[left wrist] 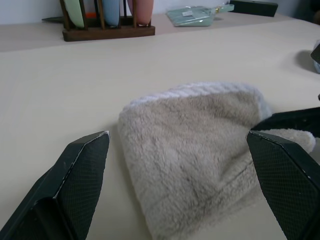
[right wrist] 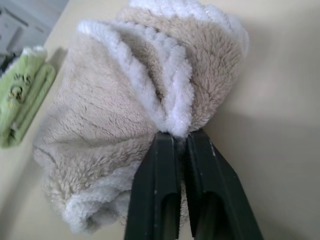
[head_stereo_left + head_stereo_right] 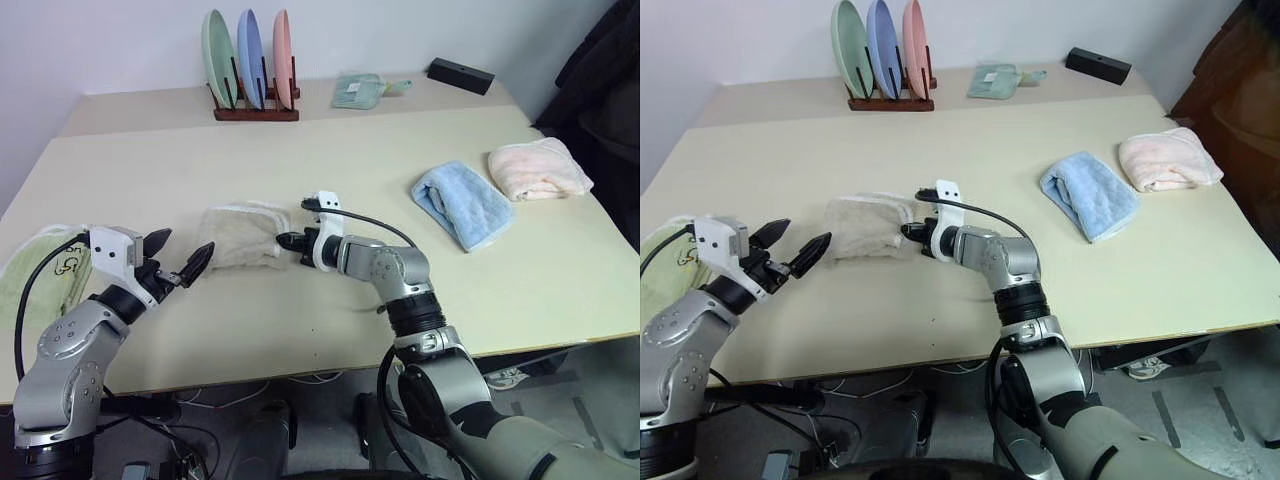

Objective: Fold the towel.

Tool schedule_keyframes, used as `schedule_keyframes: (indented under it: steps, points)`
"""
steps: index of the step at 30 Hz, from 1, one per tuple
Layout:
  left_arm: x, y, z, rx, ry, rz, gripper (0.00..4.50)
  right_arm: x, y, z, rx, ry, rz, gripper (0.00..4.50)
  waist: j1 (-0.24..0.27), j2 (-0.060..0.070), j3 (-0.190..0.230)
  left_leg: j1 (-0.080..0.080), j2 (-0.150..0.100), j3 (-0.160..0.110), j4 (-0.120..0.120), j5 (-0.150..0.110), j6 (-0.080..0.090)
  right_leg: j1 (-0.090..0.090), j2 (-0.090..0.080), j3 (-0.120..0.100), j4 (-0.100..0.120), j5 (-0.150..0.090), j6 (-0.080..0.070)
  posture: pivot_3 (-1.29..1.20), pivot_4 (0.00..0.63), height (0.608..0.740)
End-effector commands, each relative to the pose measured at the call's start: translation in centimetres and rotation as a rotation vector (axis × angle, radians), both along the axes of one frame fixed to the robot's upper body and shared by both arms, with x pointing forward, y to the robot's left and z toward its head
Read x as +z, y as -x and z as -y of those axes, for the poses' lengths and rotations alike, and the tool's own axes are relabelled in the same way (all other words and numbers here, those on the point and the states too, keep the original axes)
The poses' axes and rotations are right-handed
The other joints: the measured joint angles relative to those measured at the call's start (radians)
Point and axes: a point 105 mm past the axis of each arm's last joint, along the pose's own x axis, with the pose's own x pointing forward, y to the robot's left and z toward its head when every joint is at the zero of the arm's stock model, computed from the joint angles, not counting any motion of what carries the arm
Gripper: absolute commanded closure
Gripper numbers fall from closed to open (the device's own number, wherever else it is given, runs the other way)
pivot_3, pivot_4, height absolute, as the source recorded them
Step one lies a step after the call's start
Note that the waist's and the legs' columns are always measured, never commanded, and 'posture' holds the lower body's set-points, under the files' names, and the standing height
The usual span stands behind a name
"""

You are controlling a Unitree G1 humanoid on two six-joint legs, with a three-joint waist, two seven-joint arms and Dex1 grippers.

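Pinching the towel [image 3: 242,236] right at its white-edged border, the right gripper [image 3: 290,243] has its two black fingers [image 2: 172,190] pressed together on a gathered bunch of the fabric, and the wrist view shows the fluffy white trim squeezed between the tips. That beige towel sits bunched and partly folded on the cream surface [image 3: 330,160], roughly in the middle of the near half, with the right gripper at its right-hand edge. Over on the other side, the left gripper [image 3: 178,260] hangs just beside the towel's left edge with its fingers [image 1: 80,175] spread wide, not touching anything as far as I can see; its wrist view looks straight at the towel lying between the two open tips. A green cloth [image 3: 45,275] with some dark lettering lies at the near left edge of the surface, close behind the left arm. Well off to the right there's a folded light-blue towel [image 3: 462,203] and just beyond it a folded pale-pink towel [image 3: 540,168], the two lying near each other but apart. At the far side, a dark wooden rack [image 3: 255,108] holds three plates upright: green, blue and pink. Next to that is a small pale teal dustpan [image 3: 360,90], and a black box [image 3: 460,75] sits at the far right corner.
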Motion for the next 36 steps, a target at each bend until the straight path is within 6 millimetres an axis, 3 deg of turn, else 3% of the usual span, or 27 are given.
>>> schedule_keyframes:
  steps: [1,3,7,12,15,17,20,24,30,33,36]
  points:
    - [1.4,0.0,0.7,-0.017,-0.019,0.065,0.00,6.2,-0.1,1.2,-0.021,-0.145,0.161,4.44,0.000,0.000,0.000,0.000,0.000,0.000,0.000,0.000,0.000,0.000,0.000,0.000,0.000,0.000,0.000,0.00,0.150,0.740]
    - [1.3,0.0,0.8,-0.020,-0.018,0.064,0.00,7.2,-0.2,2.5,-0.050,-0.147,0.200,4.44,0.000,0.000,0.000,0.000,0.000,0.000,0.000,0.000,0.000,0.000,0.000,0.000,0.000,0.000,0.000,0.00,0.150,0.740]
    - [1.3,-0.3,1.3,-0.040,-0.013,0.062,0.00,11.7,-1.0,9.8,-0.218,-0.154,0.361,4.44,0.008,0.000,0.000,-0.001,0.000,0.000,0.000,0.000,0.000,0.000,0.000,0.000,-0.001,0.000,0.000,0.00,0.150,0.740]
    - [1.1,-1.0,2.4,-0.079,0.000,0.062,0.00,15.0,-1.7,18.9,-0.476,-0.122,0.465,4.44,0.021,0.000,0.001,-0.001,0.000,0.001,0.000,0.000,0.000,0.001,0.000,0.000,-0.003,0.000,0.000,0.00,0.150,0.740]
    - [0.9,-1.5,3.2,-0.109,0.010,0.058,0.00,15.7,-1.6,24.2,-0.641,-0.161,0.460,4.44,0.021,0.000,0.001,-0.001,0.000,0.002,0.000,0.000,0.000,0.001,0.000,0.000,-0.004,0.000,0.000,0.00,0.150,0.740]
    - [0.7,-1.7,3.7,-0.127,0.011,0.056,0.00,15.0,-1.5,26.2,-0.711,-0.170,0.414,4.44,0.021,0.000,0.001,-0.001,0.000,0.002,0.000,0.000,0.001,0.002,0.000,0.000,-0.005,0.000,0.000,0.00,0.150,0.740]
    - [0.6,-1.9,4.2,-0.149,0.001,0.061,0.00,13.2,-0.9,27.7,-0.770,-0.151,0.349,4.44,0.020,0.000,0.001,-0.001,0.001,0.003,0.000,0.000,0.001,0.002,0.000,0.000,-0.005,0.000,0.000,0.00,0.150,0.740]
    - [0.5,-2.1,4.8,-0.162,0.017,0.064,0.00,6.5,1.6,29.5,-0.855,-0.085,0.107,4.44,0.030,0.000,0.000,-0.001,0.001,0.002,0.000,-0.001,0.001,0.003,0.000,0.000,-0.006,0.000,0.000,0.00,0.150,0.740]
    - [0.0,-2.1,5.8,-0.191,0.016,0.049,0.00,2.4,3.4,31.0,-0.932,0.050,-0.019,4.44,0.027,0.004,0.002,-0.001,0.001,0.004,0.002,-0.001,0.002,0.003,-0.001,0.001,-0.007,0.000,0.000,0.00,0.150,0.740]
    - [-0.1,-2.2,5.9,-0.196,0.022,0.047,0.00,3.2,3.8,31.8,-0.970,0.107,0.042,3.55,0.027,0.005,0.002,-0.001,0.001,0.004,0.002,-0.001,0.002,0.004,-0.001,0.001,-0.007,0.000,0.001,0.00,0.150,0.740]
    - [-0.2,-2.3,6.3,-0.208,0.033,0.041,0.00,5.0,4.3,32.3,-0.989,0.200,0.162,2.07,0.027,0.005,0.002,-0.001,0.000,0.004,0.002,-0.001,0.002,0.004,-0.001,0.001,-0.007,0.000,0.001,0.00,0.150,0.740]
